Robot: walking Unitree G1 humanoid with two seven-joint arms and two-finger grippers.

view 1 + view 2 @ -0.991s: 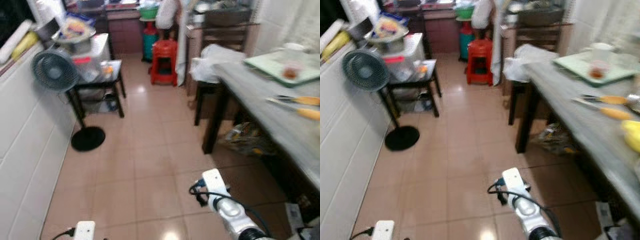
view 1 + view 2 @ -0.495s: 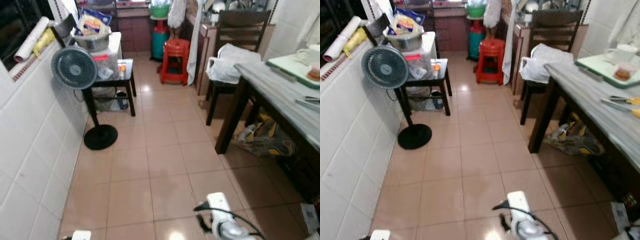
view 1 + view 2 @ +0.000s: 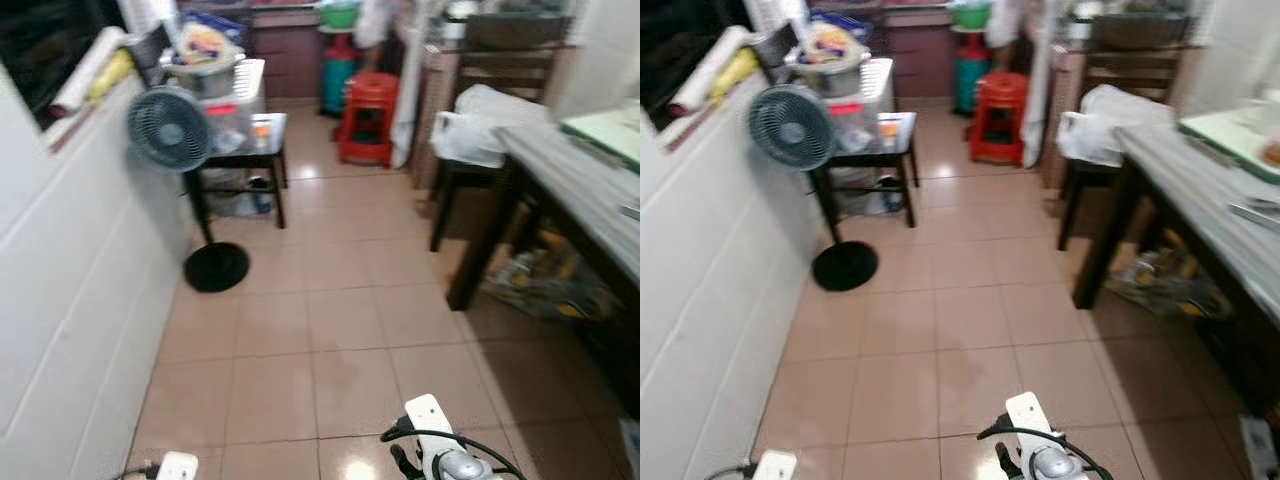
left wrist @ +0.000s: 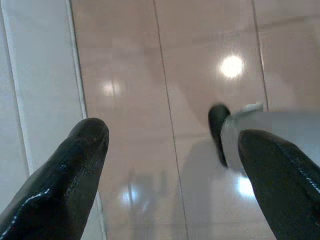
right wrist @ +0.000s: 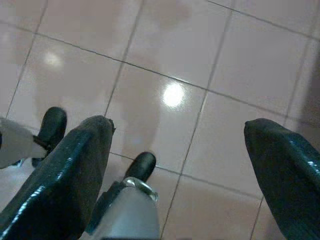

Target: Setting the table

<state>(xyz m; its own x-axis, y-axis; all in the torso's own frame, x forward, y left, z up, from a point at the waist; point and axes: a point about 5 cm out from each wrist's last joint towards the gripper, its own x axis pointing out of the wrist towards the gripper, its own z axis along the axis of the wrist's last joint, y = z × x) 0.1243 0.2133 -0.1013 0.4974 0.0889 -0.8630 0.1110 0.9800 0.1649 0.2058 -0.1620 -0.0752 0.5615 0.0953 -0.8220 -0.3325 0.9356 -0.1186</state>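
Note:
The grey-topped dining table (image 3: 1185, 180) runs along the right side, on dark legs. A pale green tray (image 3: 1230, 135) lies on its far end, and a utensil (image 3: 1255, 212) rests nearer on the top. Both my arms hang low over the brown tiled floor, the right wrist (image 3: 440, 465) and the left wrist (image 3: 175, 467) at the bottom edge, well short of the table. My left gripper (image 4: 170, 137) is open with nothing between its fingers. My right gripper (image 5: 177, 127) is open too, with bare tile between its fingers.
A standing fan (image 3: 168, 128) on a black base (image 3: 216, 267) is by the white tiled wall (image 3: 70, 300). Behind it is a dark side table (image 3: 245, 135) stacked with containers. A red stool (image 3: 368, 115), a chair holding a white bag (image 3: 480, 120), and clutter under the table (image 3: 545, 280).
The whole picture has shifted: the camera turned left, so the table slid towards the right edge and more wall shows. Both grippers still hang over the floor.

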